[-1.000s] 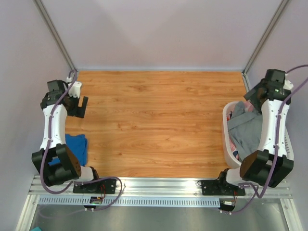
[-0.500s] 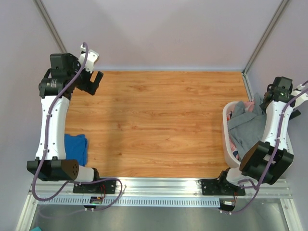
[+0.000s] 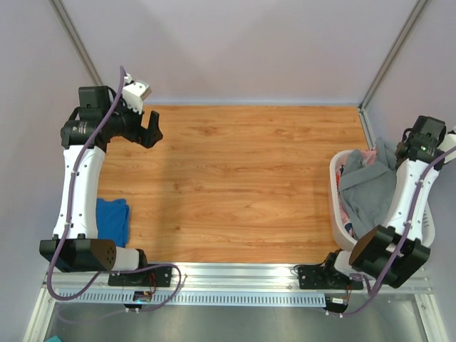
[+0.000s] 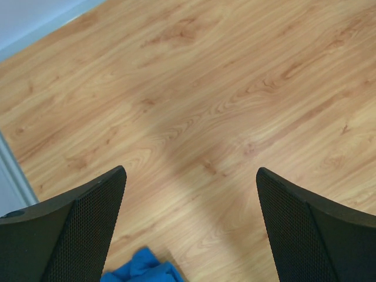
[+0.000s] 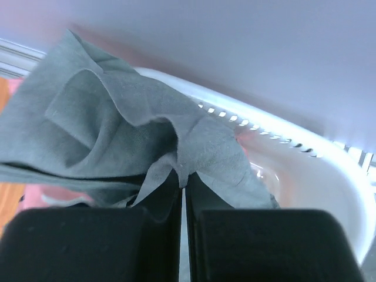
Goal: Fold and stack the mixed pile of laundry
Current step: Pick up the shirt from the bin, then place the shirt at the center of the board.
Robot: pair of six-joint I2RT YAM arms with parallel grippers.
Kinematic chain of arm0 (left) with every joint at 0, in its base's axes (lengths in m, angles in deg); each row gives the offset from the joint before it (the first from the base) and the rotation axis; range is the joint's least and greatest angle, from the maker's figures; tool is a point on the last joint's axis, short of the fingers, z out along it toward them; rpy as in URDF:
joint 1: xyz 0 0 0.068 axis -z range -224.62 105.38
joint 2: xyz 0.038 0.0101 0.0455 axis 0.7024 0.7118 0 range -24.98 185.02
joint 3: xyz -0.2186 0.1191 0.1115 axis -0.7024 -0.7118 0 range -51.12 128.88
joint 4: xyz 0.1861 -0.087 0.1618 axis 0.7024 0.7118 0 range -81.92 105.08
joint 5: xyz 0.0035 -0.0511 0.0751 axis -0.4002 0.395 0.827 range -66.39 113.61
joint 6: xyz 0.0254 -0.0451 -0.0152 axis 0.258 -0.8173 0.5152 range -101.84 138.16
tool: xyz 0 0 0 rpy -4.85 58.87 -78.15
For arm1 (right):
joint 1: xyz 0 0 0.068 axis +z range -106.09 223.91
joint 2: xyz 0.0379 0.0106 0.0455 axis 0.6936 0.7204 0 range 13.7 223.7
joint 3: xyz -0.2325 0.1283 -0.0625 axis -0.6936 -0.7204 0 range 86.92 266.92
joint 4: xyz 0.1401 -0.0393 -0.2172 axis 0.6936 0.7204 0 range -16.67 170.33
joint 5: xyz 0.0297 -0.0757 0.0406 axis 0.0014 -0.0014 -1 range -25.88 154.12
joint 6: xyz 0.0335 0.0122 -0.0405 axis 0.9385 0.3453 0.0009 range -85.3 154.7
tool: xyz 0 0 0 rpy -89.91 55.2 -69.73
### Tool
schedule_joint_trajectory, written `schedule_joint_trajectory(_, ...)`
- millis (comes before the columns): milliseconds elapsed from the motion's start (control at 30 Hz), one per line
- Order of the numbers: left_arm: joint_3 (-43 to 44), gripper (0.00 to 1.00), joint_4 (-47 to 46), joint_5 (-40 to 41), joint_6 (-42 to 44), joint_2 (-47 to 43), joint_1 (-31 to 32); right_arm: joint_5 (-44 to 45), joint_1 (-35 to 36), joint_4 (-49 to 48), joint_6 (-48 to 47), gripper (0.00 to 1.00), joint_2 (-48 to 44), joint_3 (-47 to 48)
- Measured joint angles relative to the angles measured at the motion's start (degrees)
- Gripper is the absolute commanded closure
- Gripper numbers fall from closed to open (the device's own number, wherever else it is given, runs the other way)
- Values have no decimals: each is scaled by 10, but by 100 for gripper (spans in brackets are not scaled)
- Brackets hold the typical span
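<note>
The laundry pile fills the white basket [image 3: 335, 187] at the right edge. Its long grey garment [image 3: 367, 189] lies on top, with pink cloth [image 3: 368, 154] and a dark piece [image 3: 343, 171] showing beside it. My right gripper [image 5: 183, 177] is shut on a pinch of the grey garment [image 5: 111, 129], which drapes over the basket rim [image 5: 305, 147]; the wooden table shows at the left edge. A bright blue garment [image 3: 112, 218] lies bunched on the table near the left arm's base. My left gripper [image 3: 148, 127] hangs open high over the far left of the table, its fingers [image 4: 88, 223] wide apart and empty.
The wooden table [image 3: 235, 178] is walled by grey panels at the back and sides. A metal rail [image 3: 235, 274] runs along the near edge with both arm bases on it. A tip of the blue garment [image 4: 141, 269] shows low in the left wrist view.
My right gripper went from open to shut, pinching the grey garment at the basket's far side. The left arm rose and swung toward the back of the table, still open.
</note>
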Motion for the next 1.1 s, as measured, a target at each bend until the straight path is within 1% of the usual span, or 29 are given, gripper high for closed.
schedule_joint_trajectory(100,-10,0,16,-2,1,0,0,-5,0,1,-15,100,-54,12)
schedule_joint_trajectory(167,-11,0,33,-10,2,0,0,-19,0,2,-25,100,-88,38)
schedule_joint_trajectory(267,-11,0,59,-30,4,0,0,-73,3,-5,-38,100,-127,103)
schedule_joint_trajectory(367,-11,0,84,-49,7,0,0,-150,30,-20,-45,100,-134,203)
schedule_joint_trajectory(467,-11,0,99,-69,7,0,0,-237,118,-48,-50,100,-102,341)
schedule_joint_trajectory(533,-11,0,106,-80,7,0,0,-294,214,-78,-54,100,-66,433)
schedule_joint_trajectory(600,-8,0,110,-90,7,0,0,-352,316,-132,-54,100,-31,496)
schedule_joint_trajectory(633,-5,0,113,-94,7,0,0,-374,361,-153,-54,100,-16,518)
schedule_joint_trajectory(700,3,0,117,-99,7,-2,0,-413,473,-207,-54,100,20,554)
schedule_joint_trajectory(767,9,0,117,-106,7,-10,0,-447,577,-259,-54,100,57,573)
schedule_joint_trajectory(833,9,0,118,-109,8,-24,0,-466,647,-289,-56,100,87,580)
schedule_joint_trajectory(900,9,0,117,-111,10,-42,0,-473,694,-309,-56,100,118,589)
schedule_joint_trajectory(967,9,0,116,-113,11,-62,0,-470,725,-324,-52,100,143,591)
schedule_joint_trajectory(1100,9,0,110,-120,11,-86,0,-448,734,-325,-28,100,171,591)
